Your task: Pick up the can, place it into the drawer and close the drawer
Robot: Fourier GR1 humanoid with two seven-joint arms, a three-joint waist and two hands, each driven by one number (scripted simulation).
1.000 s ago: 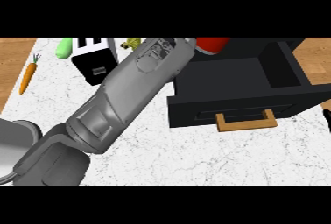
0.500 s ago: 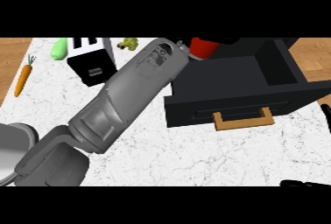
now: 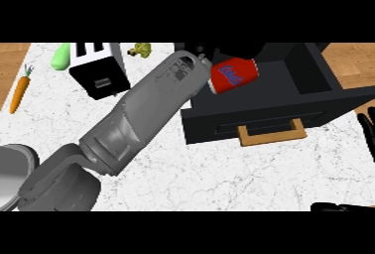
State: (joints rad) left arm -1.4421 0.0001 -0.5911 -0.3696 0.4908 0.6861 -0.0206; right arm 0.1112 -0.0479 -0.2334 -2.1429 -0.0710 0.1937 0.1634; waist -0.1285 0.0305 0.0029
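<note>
- While the left forearm (image 3: 143, 116) crosses the counter (image 3: 219, 173) from the lower left to the top centre, the left hand (image 3: 204, 51) at its end is black and mostly cut off by the dark area above, so I cannot tell if its fingers are curled or straight.
- Just to the right of this hand and a little below it is the can (image 3: 234, 75), touching or nearly touching the wrist; if the hand holds it, this cannot be seen.
- The can shows over the open top of the drawer (image 3: 293, 74), near its left inner side, and it is tilted, not upright.
- It is red with blue letters edged in white; the letters are too small to read.
- The drawer is black, it is pulled out, and it has one tan handle (image 3: 271, 134) on the front.
- The right hand (image 3: 366, 130) shows at the right edge with straight fingers pointing up, well apart from the can; some dark tips are also at the lower right corner.
- Counted: one can, one drawer, one carrot (image 3: 20, 90) at the left edge, one green vegetable (image 3: 61, 55) at the top left, one black and white toaster (image 3: 99, 69), one small yellow-green object (image 3: 141, 48) beside it, and one grey rounded object (image 3: 11, 173) at the lower left.
</note>
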